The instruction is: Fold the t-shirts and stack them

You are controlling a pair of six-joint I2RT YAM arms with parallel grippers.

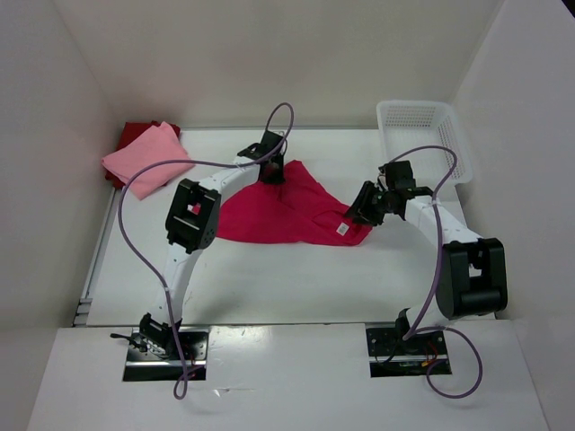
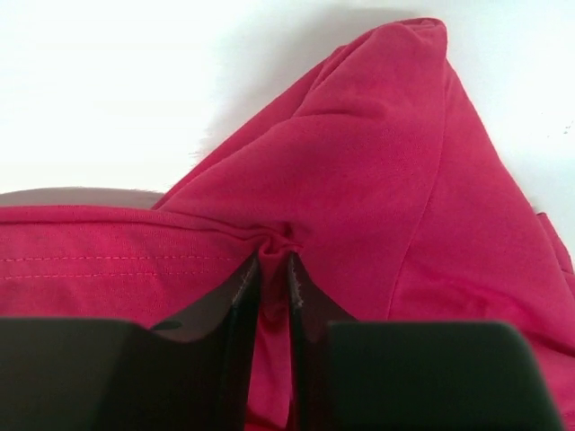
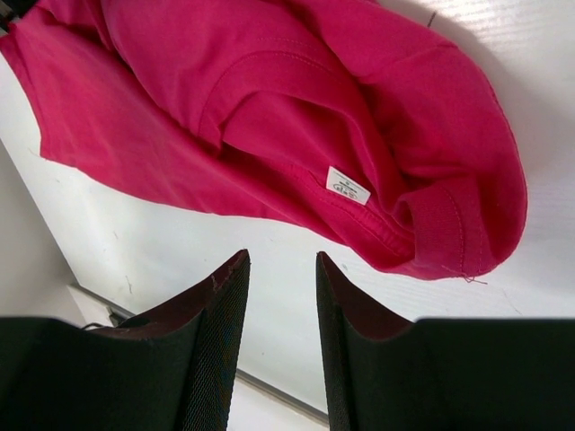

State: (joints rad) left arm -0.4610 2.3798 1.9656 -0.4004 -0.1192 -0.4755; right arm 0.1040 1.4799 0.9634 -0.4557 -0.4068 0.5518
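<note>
With left gripper clamped on a bunched ridge of the crimson-pink t-shirt, bring right gripper (jaws apart, empty) onto the hem near the white label.

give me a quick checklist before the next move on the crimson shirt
1. Left gripper grips crimson t-shirt: ok, cloth bunched between its fingers.
2. Right gripper grips too: not ok, open, short of the shirt's edge by the white label.
3. Shirt lies flat: not ok, crumpled.
4. Stack ready: ok, pink t-shirt folded on dark red t-shirt.
5. Left grip deep enough to lift: cannot tell.
</note>
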